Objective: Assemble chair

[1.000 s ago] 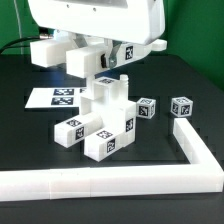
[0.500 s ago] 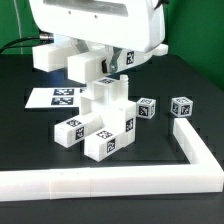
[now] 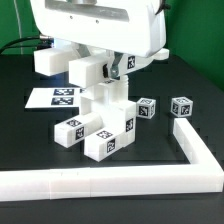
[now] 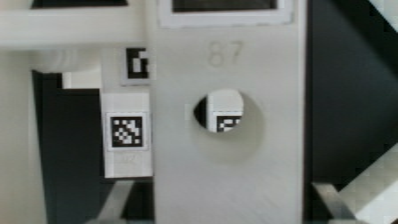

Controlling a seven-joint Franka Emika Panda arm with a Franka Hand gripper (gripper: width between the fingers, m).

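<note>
Chair, partly built: a chunky white cluster of tagged blocks at the middle of the black table, with one block standing upright and lower blocks lying against its near side; a further white slab hangs directly above the upright block, and whether the two touch cannot be told; gripper clamped on this slab, a dark finger showing on its right side in the exterior view; in the wrist view the slab fills the middle of the frame, with a round hole through which a tag shows, and another tagged part lies just beside it; two small tagged cubes stand apart from the cluster to its right, near each other but not touching; marker board flat on the table, far left of the cluster; L-shaped rail along the near edge and up the right side; white arm overhead at the far side.
</note>
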